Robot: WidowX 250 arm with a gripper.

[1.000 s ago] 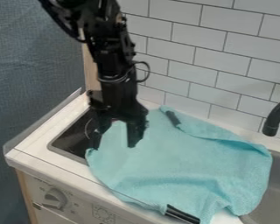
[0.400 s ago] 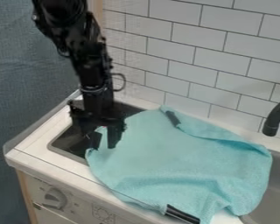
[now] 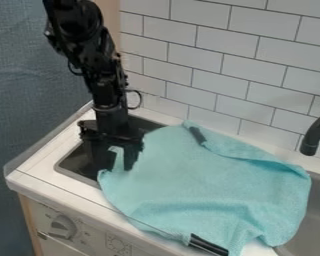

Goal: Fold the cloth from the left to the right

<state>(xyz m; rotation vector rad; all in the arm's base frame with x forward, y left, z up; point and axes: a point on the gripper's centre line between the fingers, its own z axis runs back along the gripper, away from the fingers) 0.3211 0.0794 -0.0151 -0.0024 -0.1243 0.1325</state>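
Gripper (image 3: 118, 161) has shifted left since the first frame, from over the cloth's left part to its left edge; between the last two frames it barely moves. Pincer is apart, fingers pointing down, a bit of turquoise cloth (image 3: 209, 177) showing between them. Can't tell if the tips touch fabric; no grip seen.

Cloth hasn't changed: spread flat-ish over the white counter (image 3: 39, 167), left edge lapping the dark stovetop (image 3: 76, 164), right side reaching the sink (image 3: 313, 225) below the black faucet (image 3: 314, 135). Upper right edge is rumpled, a few creases near the front. One black strip (image 3: 197, 135) at the back edge, another black strip (image 3: 208, 245) at the front.

For the task: fold not started, but the gripper now looks placed for a grab at the left edge. Next should be close, lift, carry right. Risk: closing on too little fabric, so the edge slips out.
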